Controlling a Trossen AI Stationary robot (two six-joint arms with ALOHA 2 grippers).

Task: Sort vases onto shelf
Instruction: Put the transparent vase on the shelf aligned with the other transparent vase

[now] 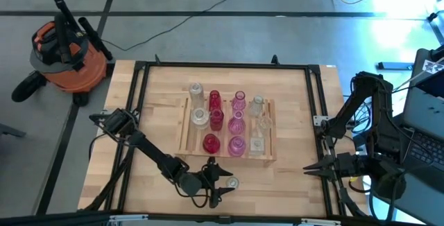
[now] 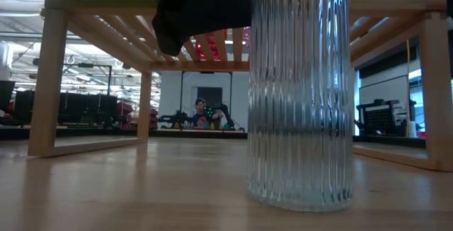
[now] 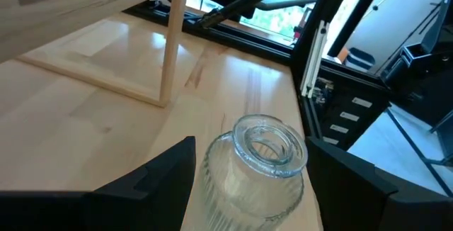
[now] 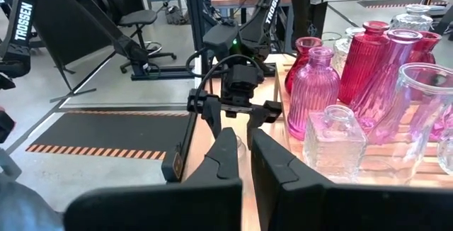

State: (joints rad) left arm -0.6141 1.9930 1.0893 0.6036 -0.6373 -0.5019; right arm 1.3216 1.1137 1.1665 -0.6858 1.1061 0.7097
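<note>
The small clear ribbed glass vase (image 3: 253,171) is standing upright on the pale wooden tabletop (image 1: 291,177), just in front of the slatted wooden shelf (image 1: 269,158) and apart from it, while the left gripper (image 1: 223,183) is straddling it with its two dark fingers (image 3: 152,178) spread on either side of the body, not yet pressing the glass. To do this step well, the jaws are likely needing to close low on the ribbed body rather than the neck, squarely and gently, since smooth glass may be slipping or tipping. Pink, red and clear vases (image 4: 315,89) are crowding the shelf, so a free slot is needing choosing. The right gripper (image 1: 310,170) is waiting closed at the table's right edge
</note>
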